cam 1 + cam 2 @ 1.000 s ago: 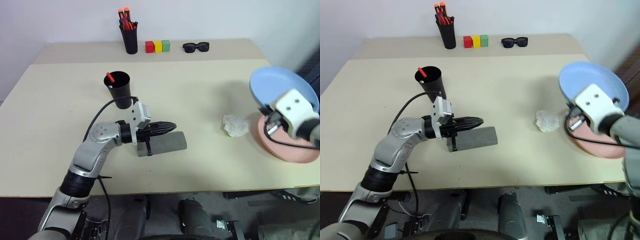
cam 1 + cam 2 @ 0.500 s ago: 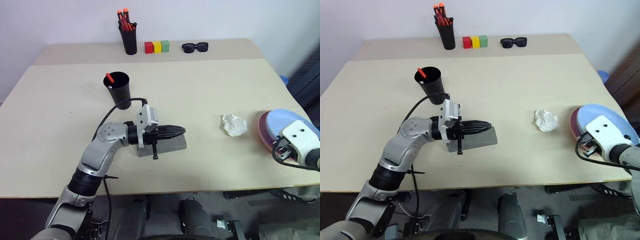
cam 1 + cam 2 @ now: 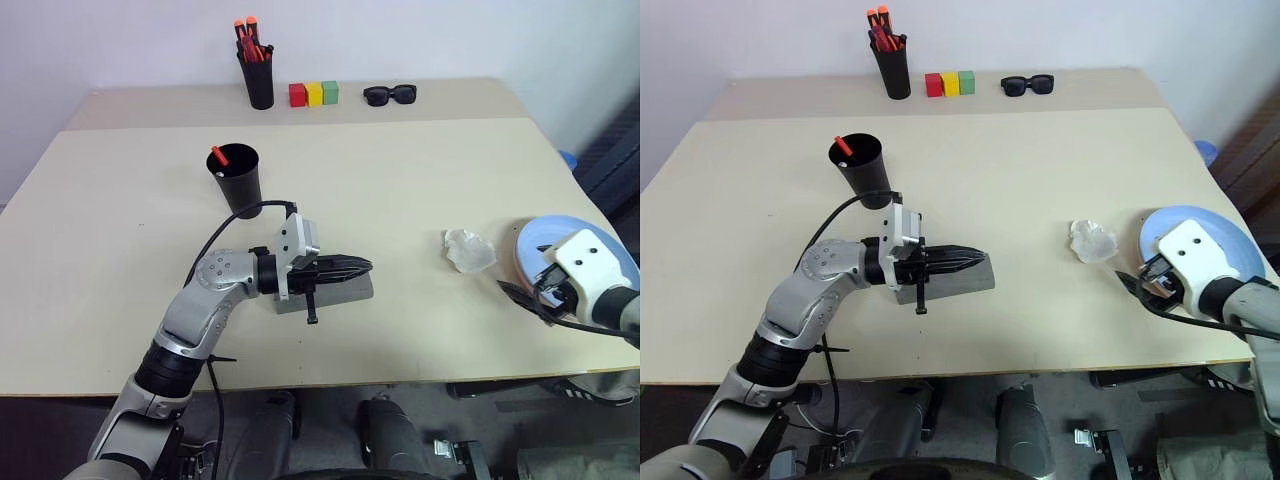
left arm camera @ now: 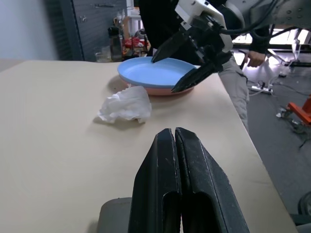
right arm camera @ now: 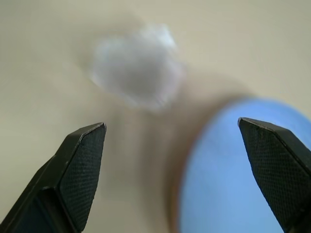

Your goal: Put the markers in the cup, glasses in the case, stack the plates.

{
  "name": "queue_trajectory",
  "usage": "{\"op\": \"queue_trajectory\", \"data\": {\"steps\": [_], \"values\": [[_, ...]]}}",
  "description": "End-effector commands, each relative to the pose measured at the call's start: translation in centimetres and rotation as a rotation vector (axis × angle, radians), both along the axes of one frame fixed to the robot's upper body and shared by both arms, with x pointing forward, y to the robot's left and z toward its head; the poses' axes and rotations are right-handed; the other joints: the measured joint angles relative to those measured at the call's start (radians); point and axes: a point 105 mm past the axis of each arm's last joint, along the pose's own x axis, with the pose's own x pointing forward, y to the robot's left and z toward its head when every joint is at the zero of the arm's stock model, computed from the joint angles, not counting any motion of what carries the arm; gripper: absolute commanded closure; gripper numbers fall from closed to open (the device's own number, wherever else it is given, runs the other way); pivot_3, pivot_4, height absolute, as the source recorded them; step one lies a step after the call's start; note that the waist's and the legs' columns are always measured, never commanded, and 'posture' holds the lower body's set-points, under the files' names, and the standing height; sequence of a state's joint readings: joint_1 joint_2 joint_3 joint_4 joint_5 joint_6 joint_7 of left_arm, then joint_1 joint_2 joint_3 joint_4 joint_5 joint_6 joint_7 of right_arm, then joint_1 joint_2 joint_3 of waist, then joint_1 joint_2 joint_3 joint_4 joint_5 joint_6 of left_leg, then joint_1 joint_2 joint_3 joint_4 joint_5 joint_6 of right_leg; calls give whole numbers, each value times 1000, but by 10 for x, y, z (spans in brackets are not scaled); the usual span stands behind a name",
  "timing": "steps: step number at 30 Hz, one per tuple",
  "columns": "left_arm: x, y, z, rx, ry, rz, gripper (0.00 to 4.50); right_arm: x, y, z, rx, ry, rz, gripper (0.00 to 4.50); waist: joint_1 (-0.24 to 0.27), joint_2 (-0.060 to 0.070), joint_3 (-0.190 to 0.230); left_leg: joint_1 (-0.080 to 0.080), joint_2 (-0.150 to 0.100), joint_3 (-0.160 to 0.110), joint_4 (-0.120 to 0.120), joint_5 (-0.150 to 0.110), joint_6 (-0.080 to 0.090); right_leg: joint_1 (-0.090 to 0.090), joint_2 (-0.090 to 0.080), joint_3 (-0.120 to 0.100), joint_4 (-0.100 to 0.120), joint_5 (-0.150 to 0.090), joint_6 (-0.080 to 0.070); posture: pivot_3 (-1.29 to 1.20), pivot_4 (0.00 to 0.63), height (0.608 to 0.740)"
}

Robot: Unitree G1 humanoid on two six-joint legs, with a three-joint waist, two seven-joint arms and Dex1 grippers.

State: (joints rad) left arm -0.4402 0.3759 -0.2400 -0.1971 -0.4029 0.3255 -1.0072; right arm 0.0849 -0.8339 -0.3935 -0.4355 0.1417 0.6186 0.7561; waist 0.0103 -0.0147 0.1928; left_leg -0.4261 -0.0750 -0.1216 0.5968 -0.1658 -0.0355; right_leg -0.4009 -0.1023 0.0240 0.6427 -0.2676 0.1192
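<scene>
With the round light blue plastic plate [image 3: 1188, 226] lying on the pale pink one [image 4: 160, 91] at the table's right edge, the right gripper [image 5: 177, 160] is hovering there with fingers spread wide and empty, suggesting stacking is done and withdrawal comes next, while the left gripper [image 4: 179, 182] is pressing shut above the grey metallic case [image 3: 345, 291].

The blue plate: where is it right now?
The blue plate lies on the pink plate at the table's right edge, beside the crumpled tissue, with the open right gripper over its near rim.
</scene>
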Motion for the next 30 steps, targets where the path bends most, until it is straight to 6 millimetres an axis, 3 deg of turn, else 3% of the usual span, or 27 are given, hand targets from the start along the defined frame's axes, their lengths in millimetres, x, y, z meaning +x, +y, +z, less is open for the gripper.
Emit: {"op": "queue_trajectory", "data": {"steps": [1,9,10,12,18,19,23,26,30], "values": [[1,6,10,-7,-45,33,4500,15,17,-10,8,-36,27,64,-1,0,0,0,0,0,0,0,0,0,0,0,0,0,0,0,150,740],[-4,12,5,8,-33,71,4500,45,16,-29,-5,-78,-75,64,3,0,0,-1,0,0,-1,0,0,0,0,0,-1,0,0,0,150,740],[-4,12,5,8,-32,74,4500,47,15,-30,-15,-84,-88,291,3,0,0,-1,0,0,0,0,0,0,0,0,-1,0,0,0,150,740],[-4,12,5,5,-31,76,4500,48,13,-30,-47,-87,-89,949,2,0,0,0,0,0,0,0,0,0,0,0,-1,0,0,0,150,740],[-5,9,4,0,-26,70,4500,46,11,-24,-38,-106,-97,3972,1,1,0,0,0,0,-1,0,0,0,0,0,-1,0,0,0,150,740],[-4,8,3,1,-26,66,4500,44,11,-21,-39,-113,-98,4294,1,1,0,0,0,0,-1,0,0,0,0,0,-1,0,0,0,150,740],[-2,3,3,-4,-28,40,4500,41,-1,6,-42,-224,-161,4370,2,1,0,0,0,0,-1,0,0,0,0,0,-1,0,0,0,150,740],[-1,-1,4,-10,-29,21,4500,38,-22,22,-61,-278,-262,4370,3,1,0,0,0,0,0,0,0,0,0,0,-1,0,0,0,150,740],[1,-9,5,-14,-36,-18,4500,21,-64,36,-111,-316,-462,4370,4,1,0,0,-1,0,0,0,0,0,0,0,-1,0,0,0,150,740]]}}
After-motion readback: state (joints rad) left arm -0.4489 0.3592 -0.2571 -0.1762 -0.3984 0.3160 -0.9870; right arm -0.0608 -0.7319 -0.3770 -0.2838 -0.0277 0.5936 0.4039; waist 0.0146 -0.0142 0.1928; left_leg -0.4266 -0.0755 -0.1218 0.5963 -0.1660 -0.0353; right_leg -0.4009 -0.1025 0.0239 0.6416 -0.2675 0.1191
